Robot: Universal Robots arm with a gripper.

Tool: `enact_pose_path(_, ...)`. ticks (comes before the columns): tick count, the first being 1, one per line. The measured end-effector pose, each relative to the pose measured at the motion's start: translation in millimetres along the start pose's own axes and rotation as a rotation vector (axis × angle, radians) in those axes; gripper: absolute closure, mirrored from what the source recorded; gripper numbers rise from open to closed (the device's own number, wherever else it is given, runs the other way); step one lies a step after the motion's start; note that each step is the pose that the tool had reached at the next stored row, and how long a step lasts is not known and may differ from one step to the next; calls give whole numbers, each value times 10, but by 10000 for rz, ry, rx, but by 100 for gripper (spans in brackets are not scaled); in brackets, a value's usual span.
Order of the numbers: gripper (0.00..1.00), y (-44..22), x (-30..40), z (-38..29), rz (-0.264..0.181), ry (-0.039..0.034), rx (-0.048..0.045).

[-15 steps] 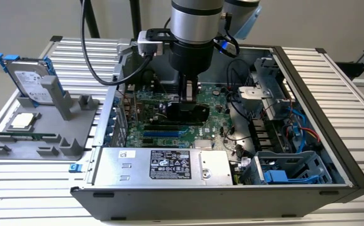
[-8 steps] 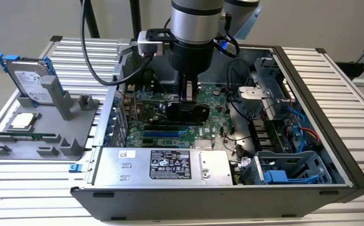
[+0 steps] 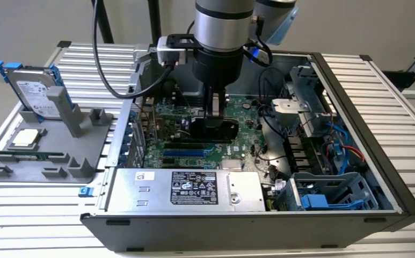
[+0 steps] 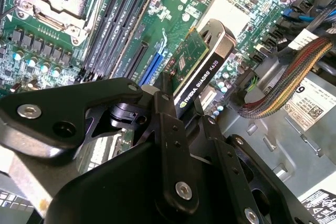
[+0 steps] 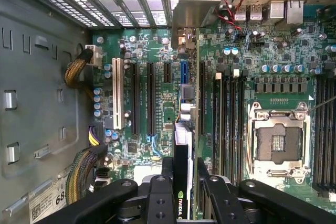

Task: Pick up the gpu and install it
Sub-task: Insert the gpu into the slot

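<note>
The open computer case [image 3: 379, 107] lies on its side on the bench [image 3: 42, 215], with the green motherboard [image 3: 247, 140] as its floor, a silver power supply [image 3: 186, 189] along its near wall and a blue-tabbed drive cage [image 3: 329, 196] in the corner next to that. Outside the case a grey holder tray [image 3: 46, 156] props up a silver hard drive [image 3: 31, 91]. The gripper [image 3: 213, 113] hangs down into the middle of the case, its fingers [image 5: 167, 195] closed on the gpu [image 5: 182, 150], which sits clamped between them and stands on edge just under them, right over the motherboard. In both wrist views the gpu's [image 4: 202, 64] long axis runs straight out from the gripper along the line of the expansion slots [image 5: 149, 95], towards the case's slotted rear wall [image 5: 131, 1] in the first and away from it in the second.
</note>
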State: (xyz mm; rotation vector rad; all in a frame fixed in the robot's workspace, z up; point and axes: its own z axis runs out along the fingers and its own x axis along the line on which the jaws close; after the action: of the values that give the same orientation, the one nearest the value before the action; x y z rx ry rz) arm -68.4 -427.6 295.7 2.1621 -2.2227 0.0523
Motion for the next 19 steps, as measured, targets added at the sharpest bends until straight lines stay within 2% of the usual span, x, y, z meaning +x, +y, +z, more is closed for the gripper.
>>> enact_pose_path(19,100,0,-2,32,0,19,1)
